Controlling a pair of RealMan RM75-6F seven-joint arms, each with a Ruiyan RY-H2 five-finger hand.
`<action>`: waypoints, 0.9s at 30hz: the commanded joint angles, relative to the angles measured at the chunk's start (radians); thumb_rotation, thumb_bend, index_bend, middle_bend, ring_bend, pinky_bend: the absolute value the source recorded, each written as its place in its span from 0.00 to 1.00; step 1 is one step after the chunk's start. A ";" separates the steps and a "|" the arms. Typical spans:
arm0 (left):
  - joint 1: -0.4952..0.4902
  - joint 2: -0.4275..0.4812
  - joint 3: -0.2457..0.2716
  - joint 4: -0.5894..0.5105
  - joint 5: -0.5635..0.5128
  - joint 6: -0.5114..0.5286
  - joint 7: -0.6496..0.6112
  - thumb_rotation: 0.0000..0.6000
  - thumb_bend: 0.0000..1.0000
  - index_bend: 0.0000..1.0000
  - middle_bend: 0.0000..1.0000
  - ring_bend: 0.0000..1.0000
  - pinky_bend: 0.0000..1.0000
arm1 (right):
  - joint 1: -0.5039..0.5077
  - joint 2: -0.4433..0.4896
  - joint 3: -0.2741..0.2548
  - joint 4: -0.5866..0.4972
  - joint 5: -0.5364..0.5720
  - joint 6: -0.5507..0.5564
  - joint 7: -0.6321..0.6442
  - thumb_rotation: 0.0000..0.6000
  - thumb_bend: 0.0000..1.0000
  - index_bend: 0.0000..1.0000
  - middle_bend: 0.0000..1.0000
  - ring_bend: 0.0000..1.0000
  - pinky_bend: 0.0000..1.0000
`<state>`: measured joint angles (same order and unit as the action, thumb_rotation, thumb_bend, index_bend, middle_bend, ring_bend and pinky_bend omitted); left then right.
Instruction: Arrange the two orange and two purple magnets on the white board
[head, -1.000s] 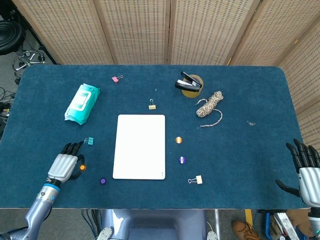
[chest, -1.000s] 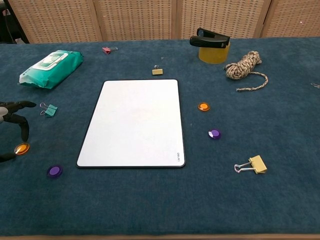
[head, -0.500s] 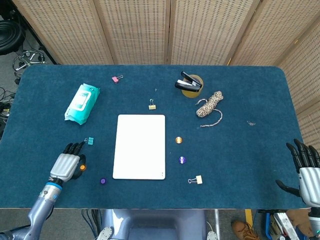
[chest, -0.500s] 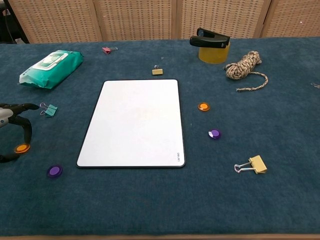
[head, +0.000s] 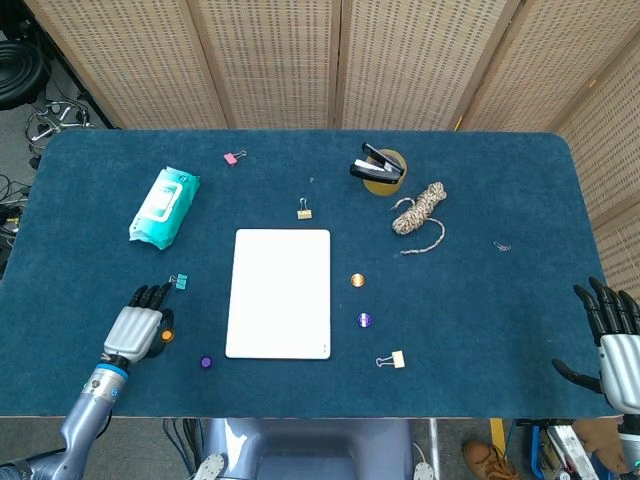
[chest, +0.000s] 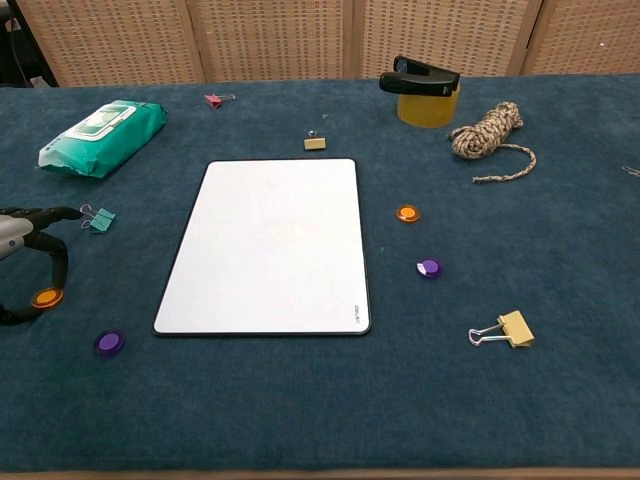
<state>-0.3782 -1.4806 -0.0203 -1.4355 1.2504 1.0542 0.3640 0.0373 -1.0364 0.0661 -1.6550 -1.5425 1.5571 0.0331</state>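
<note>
My left hand (head: 134, 328) sits at the lower left of the head view, palm down on the blue table (head: 480, 200). Its fingers (chest: 52, 262) curve down around an orange magnet (chest: 46, 297) in the chest view; I cannot tell whether they are pinching it or only standing around it. Just right of and below that hand lies a purple magnet (chest: 110, 343), clear of the fingers. A teal binder clip (chest: 98, 217) lies just above the hand.

My right hand (head: 612, 340) is at the lower right edge of the head view, fingers spread, holding nothing.

The white board (head: 280, 292) lies at frame centre with nothing on it. To its right, off the board, are the second orange magnet (head: 357, 280) and, below that, the second purple magnet (head: 365, 320).

Further out I note:
- a cream binder clip (head: 392, 359) at lower centre right;
- a small clip (head: 304, 211) above the board;
- a wipes pack (head: 163, 206) at upper left;
- a pink clip (head: 233, 157);
- a stapler on a yellow tape roll (head: 379, 168);
- a rope bundle (head: 420, 211).
</note>
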 joint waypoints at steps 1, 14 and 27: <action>0.000 0.000 0.000 -0.001 -0.001 0.002 -0.003 1.00 0.27 0.56 0.00 0.00 0.00 | 0.000 0.000 0.000 0.000 0.000 0.000 0.000 1.00 0.00 0.00 0.00 0.00 0.00; -0.011 0.018 -0.016 -0.031 0.010 0.022 -0.021 1.00 0.27 0.56 0.00 0.00 0.00 | -0.001 0.001 0.001 -0.002 0.003 -0.003 -0.001 1.00 0.00 0.00 0.00 0.00 0.00; -0.121 0.017 -0.128 -0.170 -0.039 -0.005 0.063 1.00 0.27 0.57 0.00 0.00 0.00 | -0.001 0.003 0.004 0.003 0.015 -0.011 0.008 1.00 0.00 0.00 0.00 0.00 0.00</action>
<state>-0.4822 -1.4600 -0.1318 -1.5901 1.2255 1.0588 0.4121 0.0364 -1.0338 0.0705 -1.6522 -1.5280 1.5470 0.0407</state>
